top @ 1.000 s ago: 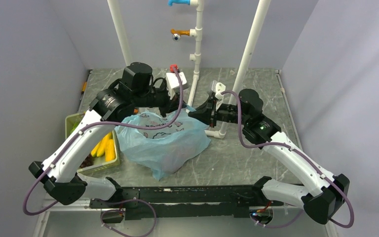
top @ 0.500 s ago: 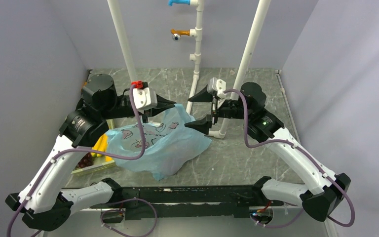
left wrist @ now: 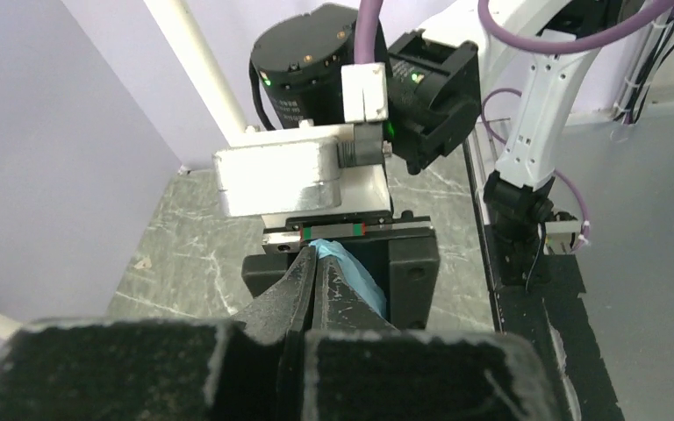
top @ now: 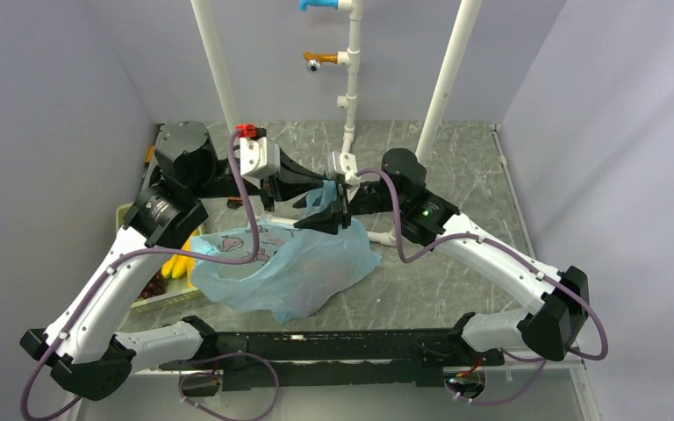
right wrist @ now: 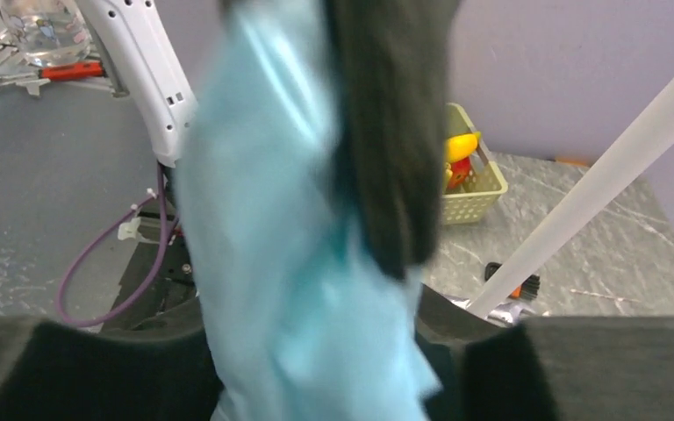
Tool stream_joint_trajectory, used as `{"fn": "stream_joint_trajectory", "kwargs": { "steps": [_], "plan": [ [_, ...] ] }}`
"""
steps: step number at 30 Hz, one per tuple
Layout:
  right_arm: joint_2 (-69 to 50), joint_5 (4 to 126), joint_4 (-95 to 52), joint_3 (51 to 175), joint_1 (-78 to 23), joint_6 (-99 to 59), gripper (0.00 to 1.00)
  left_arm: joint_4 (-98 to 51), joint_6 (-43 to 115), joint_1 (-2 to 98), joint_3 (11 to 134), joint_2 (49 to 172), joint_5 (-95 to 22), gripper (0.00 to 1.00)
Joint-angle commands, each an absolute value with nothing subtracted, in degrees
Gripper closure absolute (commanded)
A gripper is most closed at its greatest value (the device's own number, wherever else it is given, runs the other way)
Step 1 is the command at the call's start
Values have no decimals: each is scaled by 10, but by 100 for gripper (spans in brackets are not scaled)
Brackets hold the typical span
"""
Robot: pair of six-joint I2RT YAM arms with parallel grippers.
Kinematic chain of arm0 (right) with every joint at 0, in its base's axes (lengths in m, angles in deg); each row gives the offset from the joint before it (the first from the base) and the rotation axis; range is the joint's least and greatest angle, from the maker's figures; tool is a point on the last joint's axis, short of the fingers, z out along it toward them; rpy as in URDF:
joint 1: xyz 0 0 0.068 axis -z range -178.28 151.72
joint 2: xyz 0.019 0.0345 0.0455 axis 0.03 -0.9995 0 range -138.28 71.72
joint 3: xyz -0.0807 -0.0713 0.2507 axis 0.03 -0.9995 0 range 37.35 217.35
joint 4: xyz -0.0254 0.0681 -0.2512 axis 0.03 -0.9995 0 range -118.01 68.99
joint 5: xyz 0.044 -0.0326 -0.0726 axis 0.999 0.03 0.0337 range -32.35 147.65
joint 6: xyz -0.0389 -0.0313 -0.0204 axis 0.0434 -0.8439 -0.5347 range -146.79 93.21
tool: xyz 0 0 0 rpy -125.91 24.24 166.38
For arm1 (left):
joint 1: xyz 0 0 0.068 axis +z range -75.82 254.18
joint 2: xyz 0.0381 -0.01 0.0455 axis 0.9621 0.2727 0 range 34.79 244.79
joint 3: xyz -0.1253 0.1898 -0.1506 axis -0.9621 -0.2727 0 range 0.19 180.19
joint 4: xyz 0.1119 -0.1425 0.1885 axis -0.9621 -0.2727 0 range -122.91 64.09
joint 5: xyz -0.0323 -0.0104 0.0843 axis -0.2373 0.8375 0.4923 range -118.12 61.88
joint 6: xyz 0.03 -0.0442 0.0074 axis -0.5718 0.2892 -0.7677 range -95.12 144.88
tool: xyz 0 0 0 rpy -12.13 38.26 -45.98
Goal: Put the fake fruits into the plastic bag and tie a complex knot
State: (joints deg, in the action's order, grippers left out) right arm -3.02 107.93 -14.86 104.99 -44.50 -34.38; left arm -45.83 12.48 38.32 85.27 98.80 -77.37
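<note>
Plastic bag [top: 290,263] is seen lying mid-table, one corner pinched aloft by the left gripper [left wrist: 312,267], while the right gripper [top: 327,198] is held spread around that corner. Fake fruits [top: 175,263] are left in the basket [top: 127,210]; no knot is yet tied.

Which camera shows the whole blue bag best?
The top external view: the plastic bag shows almost whole on the table, its top lifted. The left wrist view shows only a small blue tip; the right wrist view, a blurry close-up strip.
</note>
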Motion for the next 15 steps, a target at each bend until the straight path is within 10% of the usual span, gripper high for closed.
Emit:
{"fn": "stream_joint_trajectory", "kwargs": {
  "steps": [1, 3, 7, 15],
  "plan": [
    [-32, 1085, -104, 1027, -445, -356, 67, -392, 191, 402, 865, 961, -778, 100],
    [-23, 1071, -111, 1007, -444, -364, 92, -398, 228, 439, 876, 951, -773, 100],
    [8, 1038, -126, 978, -443, -369, 100, -543, 285, 577, 918, 932, -765, 25],
    [26, 1017, -140, 961, -438, -377, 100, -1021, -109, 635, 861, 883, -724, 1]
  ]
}}
